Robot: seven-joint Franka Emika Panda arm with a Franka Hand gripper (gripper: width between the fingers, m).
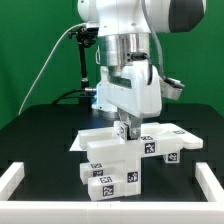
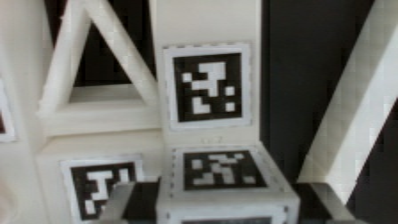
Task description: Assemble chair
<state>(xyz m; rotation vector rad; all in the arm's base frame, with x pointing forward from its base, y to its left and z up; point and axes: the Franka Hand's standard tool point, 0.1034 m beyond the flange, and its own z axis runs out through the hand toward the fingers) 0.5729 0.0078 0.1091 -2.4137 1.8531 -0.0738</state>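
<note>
The chair's white blocky pieces (image 1: 112,160) with black-and-white tags sit clustered on the black table, low in the middle of the exterior view. My gripper (image 1: 124,129) comes straight down onto the top of the cluster. In the wrist view my gripper (image 2: 228,205) has its dark fingers (image 2: 141,198) pressed against both sides of a small white tagged block (image 2: 221,172), shut on it. Behind the block stands a tagged white post (image 2: 210,88) with slanted white struts (image 2: 80,50) beside it. A flat tagged piece (image 1: 166,146) spreads toward the exterior view's right.
A low white border rail (image 1: 14,178) runs along the table's front corners, also at the exterior view's right (image 1: 209,181). Black cables (image 1: 62,60) hang behind the arm against the green backdrop.
</note>
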